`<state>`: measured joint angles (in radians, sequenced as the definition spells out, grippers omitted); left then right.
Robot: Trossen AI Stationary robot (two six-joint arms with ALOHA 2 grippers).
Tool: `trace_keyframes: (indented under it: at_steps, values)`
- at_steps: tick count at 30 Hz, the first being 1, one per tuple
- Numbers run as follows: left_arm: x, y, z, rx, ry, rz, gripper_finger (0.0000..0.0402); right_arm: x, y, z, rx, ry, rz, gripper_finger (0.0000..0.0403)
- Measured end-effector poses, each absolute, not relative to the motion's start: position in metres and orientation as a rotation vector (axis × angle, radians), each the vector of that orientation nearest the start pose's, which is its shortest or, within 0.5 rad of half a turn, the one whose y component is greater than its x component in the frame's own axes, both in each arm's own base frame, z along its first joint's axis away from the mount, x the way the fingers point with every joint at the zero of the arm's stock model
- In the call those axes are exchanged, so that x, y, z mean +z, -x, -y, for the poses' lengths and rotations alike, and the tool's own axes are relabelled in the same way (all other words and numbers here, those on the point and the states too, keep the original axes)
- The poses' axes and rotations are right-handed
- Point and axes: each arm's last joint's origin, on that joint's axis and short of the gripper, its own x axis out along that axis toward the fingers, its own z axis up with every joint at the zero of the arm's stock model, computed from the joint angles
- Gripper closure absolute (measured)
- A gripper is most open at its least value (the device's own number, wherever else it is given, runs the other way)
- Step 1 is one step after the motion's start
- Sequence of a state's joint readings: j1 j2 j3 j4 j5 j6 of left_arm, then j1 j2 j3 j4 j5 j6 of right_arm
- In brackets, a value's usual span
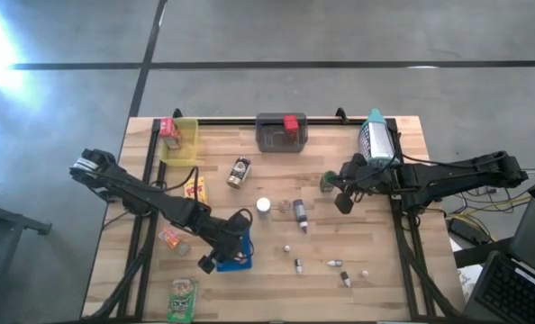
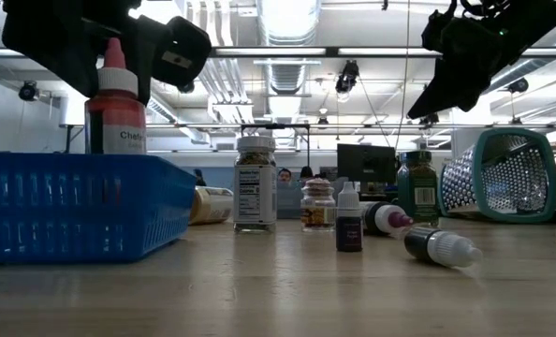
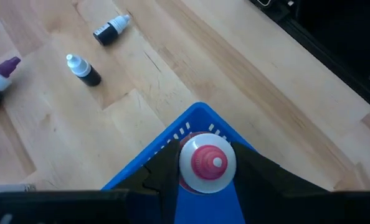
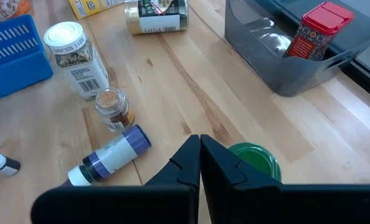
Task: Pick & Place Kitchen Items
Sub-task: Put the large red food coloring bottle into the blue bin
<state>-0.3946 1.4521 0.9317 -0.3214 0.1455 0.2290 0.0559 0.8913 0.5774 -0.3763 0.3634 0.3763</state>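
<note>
A red bottle with a pink cap (image 3: 207, 162) stands upright in the blue tray (image 1: 240, 256), near the table's front left. My left gripper (image 1: 218, 258) is shut on it; in the low view the bottle (image 2: 116, 103) rises above the tray wall (image 2: 72, 206), which hides its base. My right gripper (image 4: 200, 149) hangs shut over the table's right half, above and beside a green-lidded jar (image 4: 255, 158), touching nothing. Loose groceries lie between the arms: a white-lidded jar (image 1: 263, 206), a purple-capped bottle (image 4: 110, 155) on its side, and tiny dropper bottles (image 3: 84, 68). My left gripper pinches the red bottle between its two fingers (image 3: 260, 180), one on each side of its upper part just below the pink cap (image 3: 191, 183). The fingers slant down from above. The bottle stays upright over the tray's corner; whether its base rests on the tray floor is hidden.
A grey bin (image 1: 282, 132) with a red can (image 4: 319, 31) stands at the far edge, a yellow bin (image 1: 179, 139) at the far left, and a teal grater (image 1: 376, 135) at the far right. A jar (image 1: 240, 171) lies on its side; packets (image 1: 183, 299) lie at the near left.
</note>
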Motion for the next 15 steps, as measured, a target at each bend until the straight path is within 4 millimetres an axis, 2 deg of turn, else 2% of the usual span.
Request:
trace_keyframes:
  at_steps: [5, 15]
  values:
    - [0.212, -0.275, 0.119, -0.614, -0.319, -0.827, 0.0274, 0.231, -0.180, 0.000, -0.407, -0.206, -0.603, 0.0394]
    - [0.211, -0.279, 0.121, -0.620, -0.324, -0.817, 0.0263, 0.231, -0.180, 0.000, -0.403, -0.201, -0.597, 0.0394]
